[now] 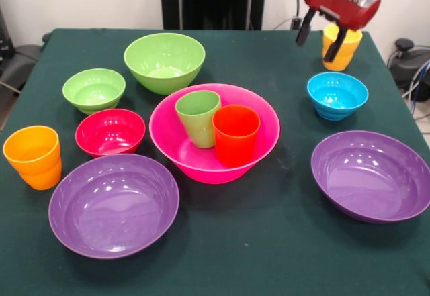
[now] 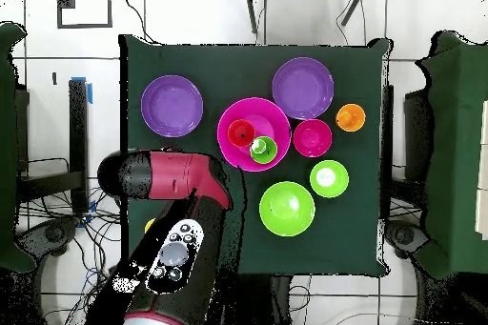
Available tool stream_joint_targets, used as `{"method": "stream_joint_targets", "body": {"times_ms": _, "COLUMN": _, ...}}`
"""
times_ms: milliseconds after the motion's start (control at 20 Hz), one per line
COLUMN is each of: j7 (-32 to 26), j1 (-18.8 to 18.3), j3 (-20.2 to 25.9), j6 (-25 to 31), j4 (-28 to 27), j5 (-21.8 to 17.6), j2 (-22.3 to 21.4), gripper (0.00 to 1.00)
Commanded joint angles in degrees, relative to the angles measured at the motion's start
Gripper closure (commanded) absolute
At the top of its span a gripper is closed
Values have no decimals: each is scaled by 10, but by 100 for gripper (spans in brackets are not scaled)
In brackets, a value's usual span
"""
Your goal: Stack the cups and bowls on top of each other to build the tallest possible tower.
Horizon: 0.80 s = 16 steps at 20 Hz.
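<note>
The hot-pink bowl (image 1: 168,141) sits mid-table with a green cup (image 1: 197,118) and a red-orange cup (image 1: 235,133) standing side by side in it. These also show in the overhead view: the pink bowl (image 2: 270,114), the green cup (image 2: 263,149) and the red-orange cup (image 2: 241,133). My gripper (image 1: 320,37) is open at the far right. One finger is in front of the yellow-orange cup (image 1: 344,47) and the other is to its left. An orange cup (image 1: 33,156) stands at the near left. In the overhead view the arm (image 2: 176,183) hides the gripper.
Two purple bowls (image 1: 114,204) (image 1: 371,175) lie at the near left and near right. A red bowl (image 1: 109,133), a small light-green bowl (image 1: 94,89) and a medium light-green bowl (image 1: 164,61) stand left of the pink bowl. A blue bowl (image 1: 337,95) sits below the gripper.
</note>
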Motion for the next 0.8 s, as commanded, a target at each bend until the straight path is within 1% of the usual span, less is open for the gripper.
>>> {"method": "stream_joint_targets", "body": {"times_ms": 50, "j7": 74, "j1": 25, "j3": 81, "j6": 37, "j4": 71, "j5": 31, "j2": -14, "gripper": 0}}
{"method": "stream_joint_targets", "body": {"times_ms": 250, "j7": 110, "j1": 60, "j3": 73, "j6": 26, "j4": 77, "j5": 50, "j2": -14, "gripper": 0}}
{"method": "stream_joint_targets", "body": {"times_ms": 400, "j7": 122, "j1": 76, "j3": 76, "j6": 10, "j4": 86, "j5": 71, "j2": -18, "gripper": 0}}
{"method": "stream_joint_targets", "body": {"times_ms": 550, "j7": 135, "j1": 98, "j3": 65, "j6": 7, "j4": 82, "j5": 86, "j2": -14, "gripper": 0}}
{"method": "stream_joint_targets", "body": {"times_ms": 650, "j7": 133, "j1": 106, "j3": 63, "j6": -9, "j4": 77, "j5": 95, "j2": -6, "gripper": 0}}
{"method": "stream_joint_targets", "body": {"times_ms": 800, "j7": 114, "j1": 107, "j3": 68, "j6": -20, "j4": 74, "j5": 104, "j2": 0, "gripper": 0}}
